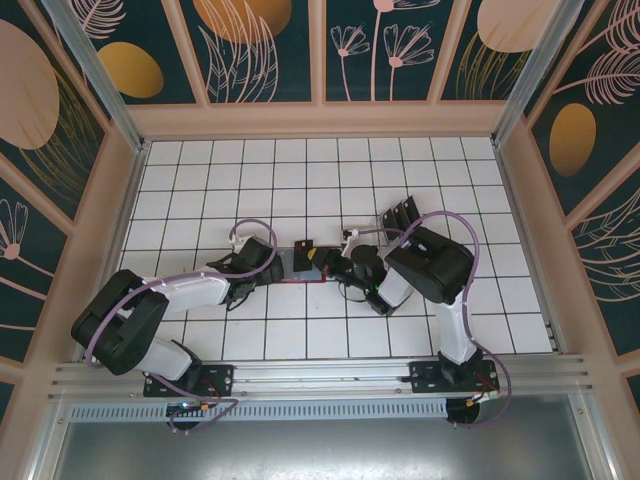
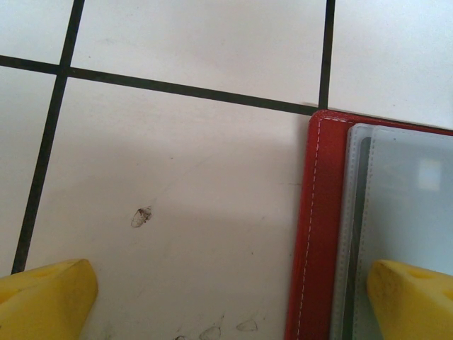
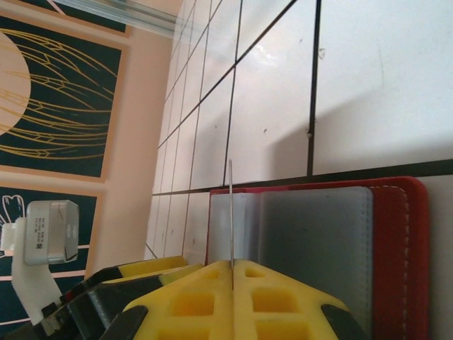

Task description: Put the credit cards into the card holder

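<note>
The card holder (image 1: 300, 274) lies open on the tiles between the two grippers, red with clear sleeves (image 3: 318, 234). My right gripper (image 3: 232, 263) is shut on a thin credit card (image 3: 231, 212), seen edge-on and standing over the holder's left sleeve. In the top view this gripper (image 1: 328, 262) sits at the holder's right side. My left gripper (image 2: 230, 304) is open wide and low over the holder's red left edge (image 2: 318, 227). One yellow fingertip (image 2: 414, 297) is over the sleeve, the other (image 2: 46, 297) over bare tile.
A slotted rack (image 1: 400, 215) with dark cards on edge stands behind the right arm. A small dark rectangle (image 1: 304, 243) overlaps the holder's far edge. White tiles stretch to the far wall (image 1: 320, 120). Side walls close in left and right.
</note>
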Robot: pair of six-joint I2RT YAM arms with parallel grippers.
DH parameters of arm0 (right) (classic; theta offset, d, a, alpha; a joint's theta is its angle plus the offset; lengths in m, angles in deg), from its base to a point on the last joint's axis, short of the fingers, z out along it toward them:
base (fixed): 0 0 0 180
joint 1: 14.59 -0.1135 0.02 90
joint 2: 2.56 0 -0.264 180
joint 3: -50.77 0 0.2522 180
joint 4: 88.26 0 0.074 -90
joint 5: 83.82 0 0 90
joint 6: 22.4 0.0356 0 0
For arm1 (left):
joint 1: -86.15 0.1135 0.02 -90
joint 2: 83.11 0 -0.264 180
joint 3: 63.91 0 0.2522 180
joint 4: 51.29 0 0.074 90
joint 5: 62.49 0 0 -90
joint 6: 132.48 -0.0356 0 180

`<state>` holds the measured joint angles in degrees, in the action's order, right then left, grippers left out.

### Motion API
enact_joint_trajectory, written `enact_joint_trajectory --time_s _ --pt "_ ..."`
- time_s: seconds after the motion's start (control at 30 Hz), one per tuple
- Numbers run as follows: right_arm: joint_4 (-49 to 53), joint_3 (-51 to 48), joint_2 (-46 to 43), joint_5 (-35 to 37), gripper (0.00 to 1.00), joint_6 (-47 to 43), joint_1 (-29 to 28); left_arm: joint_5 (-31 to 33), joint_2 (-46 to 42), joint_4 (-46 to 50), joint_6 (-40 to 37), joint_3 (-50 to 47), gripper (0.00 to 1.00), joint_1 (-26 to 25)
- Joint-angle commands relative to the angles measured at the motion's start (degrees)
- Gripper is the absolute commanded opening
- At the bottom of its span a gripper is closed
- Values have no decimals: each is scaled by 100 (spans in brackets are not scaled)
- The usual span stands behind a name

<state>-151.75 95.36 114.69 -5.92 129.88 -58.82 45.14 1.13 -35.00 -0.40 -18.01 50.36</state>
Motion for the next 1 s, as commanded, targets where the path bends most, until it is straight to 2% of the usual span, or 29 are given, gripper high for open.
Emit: enact_joint_trajectory --time_s 0.0,0.97 --pt "34 90 89 13 0 -75 -23 -55 162 503 13 -279 98 24" --pt "640 172 -21 74 0 -8 -235 -66 160 495 7 -287 99 28"
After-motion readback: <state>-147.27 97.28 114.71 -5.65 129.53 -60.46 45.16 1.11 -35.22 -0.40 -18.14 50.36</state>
